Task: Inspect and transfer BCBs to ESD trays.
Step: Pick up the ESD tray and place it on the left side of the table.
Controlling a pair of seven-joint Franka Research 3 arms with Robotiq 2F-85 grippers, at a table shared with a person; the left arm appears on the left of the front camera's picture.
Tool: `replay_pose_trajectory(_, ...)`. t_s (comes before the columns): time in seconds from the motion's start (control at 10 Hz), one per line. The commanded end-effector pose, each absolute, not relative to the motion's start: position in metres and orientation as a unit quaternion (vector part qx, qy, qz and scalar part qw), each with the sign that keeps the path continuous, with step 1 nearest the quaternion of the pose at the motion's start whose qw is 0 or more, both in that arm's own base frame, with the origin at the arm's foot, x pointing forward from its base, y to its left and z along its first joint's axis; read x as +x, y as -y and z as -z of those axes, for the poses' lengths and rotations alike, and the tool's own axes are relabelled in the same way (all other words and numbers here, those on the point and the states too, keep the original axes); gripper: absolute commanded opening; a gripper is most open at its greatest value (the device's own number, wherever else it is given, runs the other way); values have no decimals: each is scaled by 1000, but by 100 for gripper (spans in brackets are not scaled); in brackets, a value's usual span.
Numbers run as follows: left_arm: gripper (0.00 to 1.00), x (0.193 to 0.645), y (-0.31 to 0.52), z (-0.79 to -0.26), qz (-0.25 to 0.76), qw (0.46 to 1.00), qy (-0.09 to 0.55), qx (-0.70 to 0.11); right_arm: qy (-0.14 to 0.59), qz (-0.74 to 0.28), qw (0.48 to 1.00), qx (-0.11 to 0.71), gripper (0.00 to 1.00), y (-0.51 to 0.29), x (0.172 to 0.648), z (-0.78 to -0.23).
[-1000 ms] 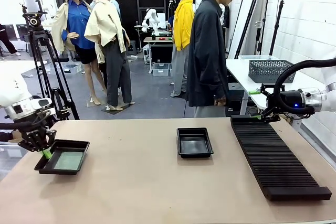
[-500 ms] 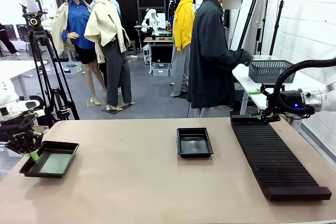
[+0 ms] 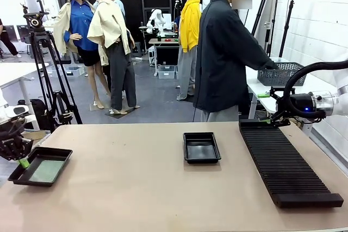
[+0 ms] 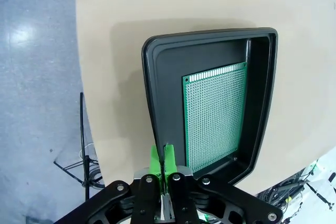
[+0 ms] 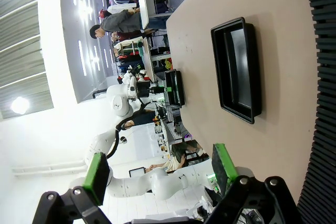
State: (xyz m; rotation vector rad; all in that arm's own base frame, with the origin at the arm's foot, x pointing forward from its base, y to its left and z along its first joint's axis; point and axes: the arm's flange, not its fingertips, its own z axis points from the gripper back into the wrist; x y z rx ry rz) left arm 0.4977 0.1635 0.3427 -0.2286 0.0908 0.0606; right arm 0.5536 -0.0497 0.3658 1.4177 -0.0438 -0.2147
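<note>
Front view: the tan table (image 3: 141,194) runs across the whole foreground. At its far side a person (image 3: 224,58) in a dark jacket stands turned toward a side bench, one hand at a dark mesh basket (image 3: 284,73). On the right of the table lies a long black ribbed rack (image 3: 288,167), running from the far edge toward the near edge.

Near the table's middle sits the middle ESD tray (image 3: 202,148), glossy black, with nothing on its floor; it is well apart from the rack. The left ESD tray (image 3: 16,173) is at the table's far left edge. Whether it rests on the top or hangs just above it I cannot tell.

Inside that left tray lies the BCB (image 4: 215,119), a green perforated board flat on the floor. It is set toward one long wall, and a strip of bare black floor shows beside it.

The left gripper (image 4: 161,153) has its green-padded fingers pressed together on the tray's long rim, pinching the wall on the side away from the board. The right gripper (image 5: 160,174) hovers at the far end of the rack, its jaws spread wide with nothing between them.
</note>
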Motion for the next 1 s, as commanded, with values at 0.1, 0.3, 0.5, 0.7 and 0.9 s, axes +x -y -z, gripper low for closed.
replay_pose_trajectory(0.1, 5, 503, -171, -349, -21, 990, -43, -131, 22, 100, 756, 647, 100, 48, 553, -367)
replay_pose_trajectory(0.3, 32, 504, -167, -349, -26, 988, -48, -147, 22, 100, 756, 647, 100, 48, 553, -367)
replay_pose_trajectory(0.5, 62, 505, -159, -354, -34, 988, -40, -148, 22, 100, 756, 647, 100, 48, 553, -367)
replay_pose_trajectory(0.7, 90, 503, -149, -363, -47, 987, -32, -147, 22, 100, 756, 647, 100, 48, 553, -367)
replay_pose_trajectory(0.9, 100, 500, -135, -383, -55, 988, -23, -139, 22, 100, 756, 647, 100, 48, 553, -367)
